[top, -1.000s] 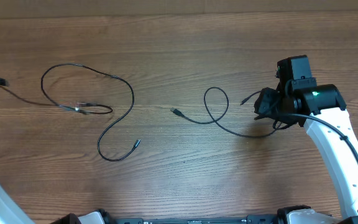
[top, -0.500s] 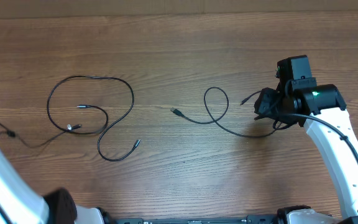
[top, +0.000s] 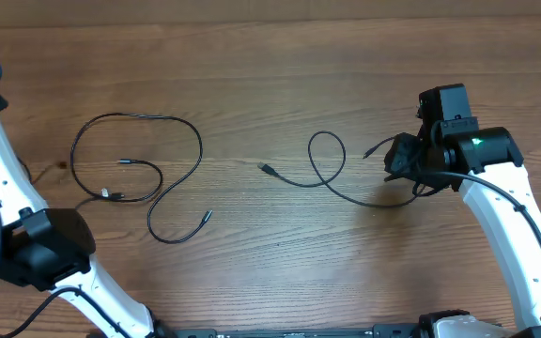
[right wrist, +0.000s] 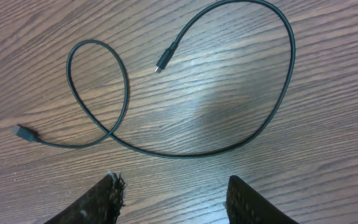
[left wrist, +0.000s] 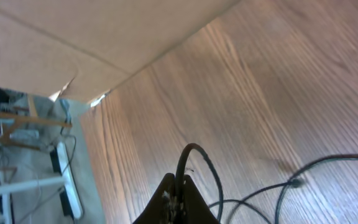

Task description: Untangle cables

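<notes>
The left hand (left wrist: 176,200) is clamped shut on a thin black cable (left wrist: 194,155) that arches up out of its fingers. It is held near the far left edge of the surface (top: 270,75), probably to draw that cord clear of the looped cables (top: 198,141) lying left of centre. The right hand (right wrist: 174,186) hangs half open and empty above the separate cable (right wrist: 288,68) on the right, which lies flat with one loop crossing itself and both plugs free. That looks like the easier piece to straighten. The left arm (top: 7,188) covers the run of the held cord, so I cannot tell whether it crosses the loops
</notes>
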`<action>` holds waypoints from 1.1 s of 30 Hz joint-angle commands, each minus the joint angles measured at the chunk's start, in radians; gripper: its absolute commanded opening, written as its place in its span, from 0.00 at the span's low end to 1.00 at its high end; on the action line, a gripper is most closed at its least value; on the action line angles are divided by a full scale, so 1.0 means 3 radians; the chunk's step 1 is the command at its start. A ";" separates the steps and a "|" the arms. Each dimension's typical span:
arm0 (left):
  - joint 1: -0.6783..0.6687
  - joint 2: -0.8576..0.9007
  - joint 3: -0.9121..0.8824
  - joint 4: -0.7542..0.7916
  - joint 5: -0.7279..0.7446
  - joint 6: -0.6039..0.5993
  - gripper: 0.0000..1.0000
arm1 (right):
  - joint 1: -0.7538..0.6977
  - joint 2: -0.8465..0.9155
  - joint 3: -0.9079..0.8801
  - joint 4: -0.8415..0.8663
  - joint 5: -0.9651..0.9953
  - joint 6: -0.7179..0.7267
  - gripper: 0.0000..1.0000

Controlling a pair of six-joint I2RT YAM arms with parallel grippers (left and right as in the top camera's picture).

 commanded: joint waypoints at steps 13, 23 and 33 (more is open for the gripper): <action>0.1069 -0.1083 0.0048 0.0464 0.0870 -0.0215 0.04 | -0.0006 0.0004 0.0057 0.0045 0.0031 -0.0020 0.52; 0.1667 -0.1420 0.0048 0.0795 0.1925 -0.0146 0.04 | -0.0006 0.0004 0.0057 0.0085 0.0031 -0.0019 0.52; 0.1754 -0.1789 0.0050 0.1129 0.2132 -0.0121 0.04 | -0.0006 0.0004 0.0057 0.0128 0.0031 -0.0019 0.52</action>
